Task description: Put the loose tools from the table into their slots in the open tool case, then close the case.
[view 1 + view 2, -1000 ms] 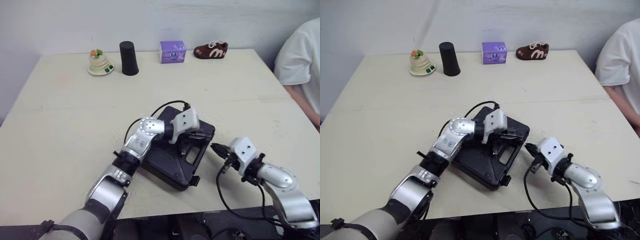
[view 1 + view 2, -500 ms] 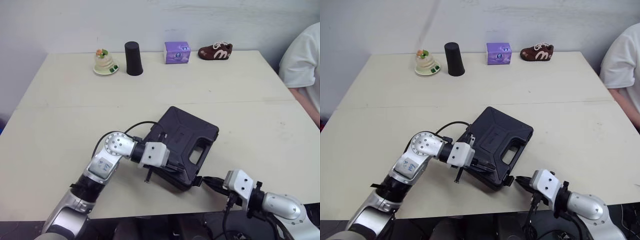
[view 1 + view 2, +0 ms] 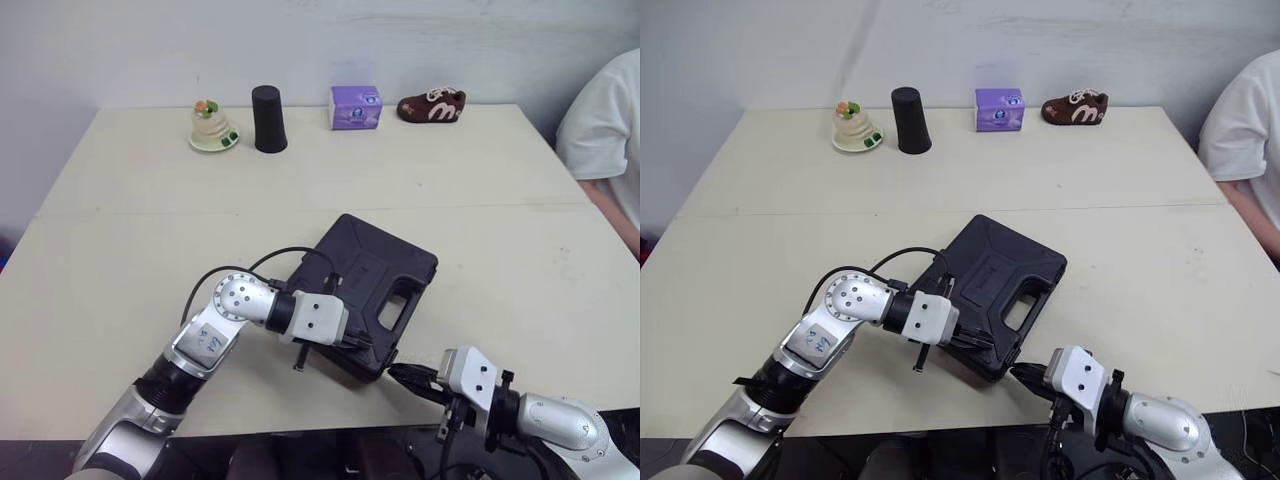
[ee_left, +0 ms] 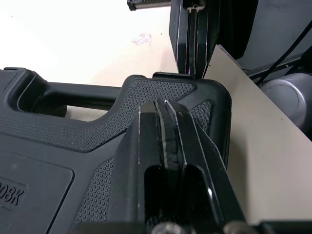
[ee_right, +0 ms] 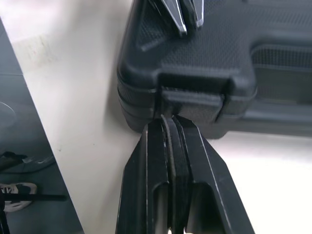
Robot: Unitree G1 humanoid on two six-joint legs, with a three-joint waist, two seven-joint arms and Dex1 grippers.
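One closed case (image 3: 385,268), left hand (image 3: 366,344), right hand (image 3: 397,372)

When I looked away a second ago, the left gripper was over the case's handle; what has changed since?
The left gripper came back off the lid of the tool case to its near corner, fingers shut. The right gripper drew back from the case's right side and now points at that same corner, shut. The case stayed closed and in place.

Lab-like test room, bare wall (image 3: 450,40), beige table (image 3: 130,220)
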